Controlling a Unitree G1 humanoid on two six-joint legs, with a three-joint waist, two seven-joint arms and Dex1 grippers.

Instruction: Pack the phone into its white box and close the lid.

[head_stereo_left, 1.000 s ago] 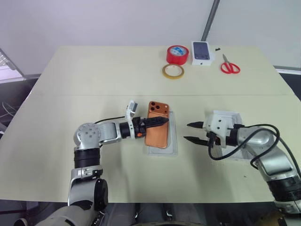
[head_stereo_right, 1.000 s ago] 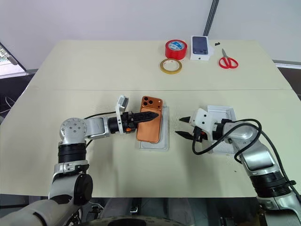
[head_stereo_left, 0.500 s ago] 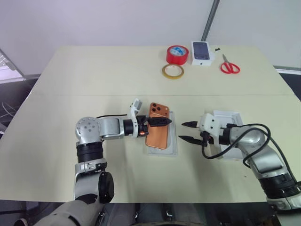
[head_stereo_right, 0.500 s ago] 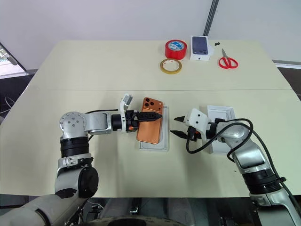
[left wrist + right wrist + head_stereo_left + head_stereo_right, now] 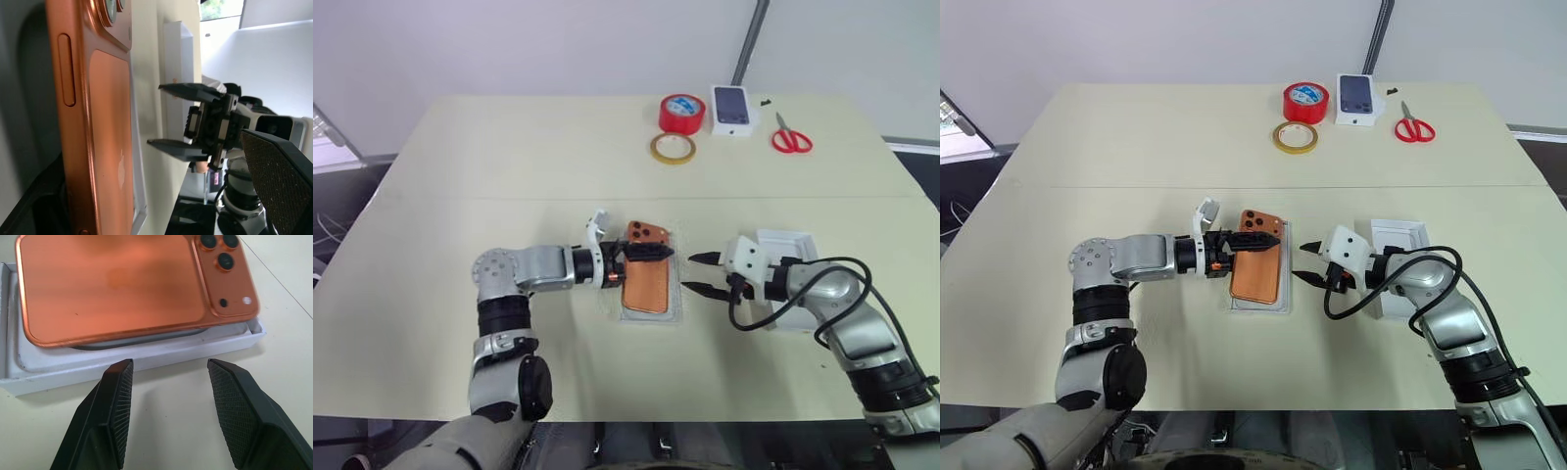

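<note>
The orange phone (image 5: 646, 282) lies slanted on the white box (image 5: 656, 316), back up, its camera end (image 5: 222, 264) raised and hanging over the box rim (image 5: 146, 361). My left gripper (image 5: 644, 257) reaches in from the left across the phone's upper part and stands open. One finger sits at the phone's left edge. The other finger's pad (image 5: 279, 181) is well clear of the phone's back. My right gripper (image 5: 692, 273) is open and empty, its tips just right of the box. The lid (image 5: 790, 243) lies open side up at the right, partly behind my right arm.
At the back of the table are a red tape roll (image 5: 681, 114), a yellow tape ring (image 5: 674, 149), a small white box printed with a dark phone (image 5: 732, 106) and red scissors (image 5: 792, 140). Bare tabletop lies in front of and left of the white box.
My left wrist has rolled, and the phone has shifted slightly to the right over the box, camera end tipped up. The right gripper has moved slightly left, toward the box.
</note>
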